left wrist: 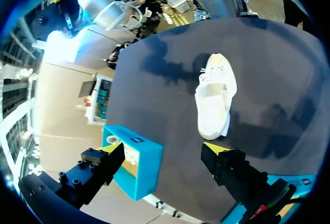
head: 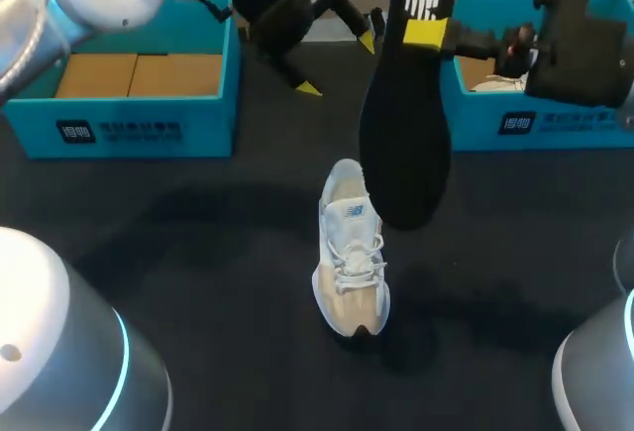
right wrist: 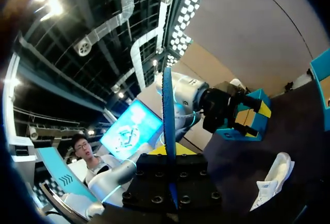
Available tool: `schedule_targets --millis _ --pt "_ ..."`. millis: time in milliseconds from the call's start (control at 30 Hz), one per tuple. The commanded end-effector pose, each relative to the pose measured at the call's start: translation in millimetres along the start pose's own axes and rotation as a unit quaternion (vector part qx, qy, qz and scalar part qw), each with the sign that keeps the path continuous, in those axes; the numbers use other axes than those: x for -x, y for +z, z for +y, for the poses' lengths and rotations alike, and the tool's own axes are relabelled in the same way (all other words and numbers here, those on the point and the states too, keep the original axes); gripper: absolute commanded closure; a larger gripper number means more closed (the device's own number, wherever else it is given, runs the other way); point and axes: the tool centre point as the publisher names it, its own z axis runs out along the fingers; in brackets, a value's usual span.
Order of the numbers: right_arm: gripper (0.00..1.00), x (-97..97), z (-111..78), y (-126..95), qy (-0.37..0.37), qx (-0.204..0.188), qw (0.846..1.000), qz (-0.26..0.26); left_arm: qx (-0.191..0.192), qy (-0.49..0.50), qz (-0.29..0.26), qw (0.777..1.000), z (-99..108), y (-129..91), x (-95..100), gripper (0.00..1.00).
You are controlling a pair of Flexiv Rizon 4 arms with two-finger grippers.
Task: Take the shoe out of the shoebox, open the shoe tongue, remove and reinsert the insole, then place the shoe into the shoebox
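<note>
Black insole (head: pixel 404 124) hangs toe-down in the head view, pinched near its heel end by the right gripper (head: pixel 436 35), which comes in over the right shoebox (head: pixel 555 124). The insole's lower tip is above and just beside the heel of the white shoe (head: pixel 352 253). The shoe stands upright on the dark table (head: pixel 178 243), apart from both boxes. The left gripper (head: pixel 340 62) hovers with its fingers spread wide and nothing between them, beside the left shoebox (head: pixel 139 124), whose cardboard floor is bare.

From the left wrist, the shoe (left wrist: pixel 216 98) lies ahead of the spread fingers, well out of their touch. A corner of a blue box (left wrist: pixel 136 165) sits below them.

From the right wrist, the insole (right wrist: pixel 168 110) shows edge-on as a thin strip rising from between the fingers, which press it from both sides. The shoe (right wrist: pixel 273 180) is down on the table to one side, with the left gripper (right wrist: pixel 227 110) farther ahead.

Putting the insole back looks like the step in hand, and it is the risky one. The insole is soft and held at one end only, so its toe could catch on the collar or tongue and fold rather than slide in. Nothing holds the shoe, so a push from above could tip it or shove it across the table. The insole could also twist in so narrow a pinch and come down crooked.
</note>
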Motion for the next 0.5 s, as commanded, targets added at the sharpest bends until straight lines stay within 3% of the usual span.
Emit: schedule_targets --millis 33,333,500 --pt "1.0 4.1 10.3 -0.9 0.033 -0.013 0.999 -0.005 0.002 0.007 -0.157 0.988 -4.6 -4.4 -5.5 0.0" --pt "1.0 41.9 31.7 3.0 0.132 -0.041 0.99 -0.018 0.014 0.022 -0.242 0.97 -6.7 -14.0 -1.1 0.0" --pt "1.0 57.0 38.1 3.1 0.171 -0.036 0.983 -0.048 0.02 0.033 -0.279 0.959 -8.1 -20.4 2.0 0.0"
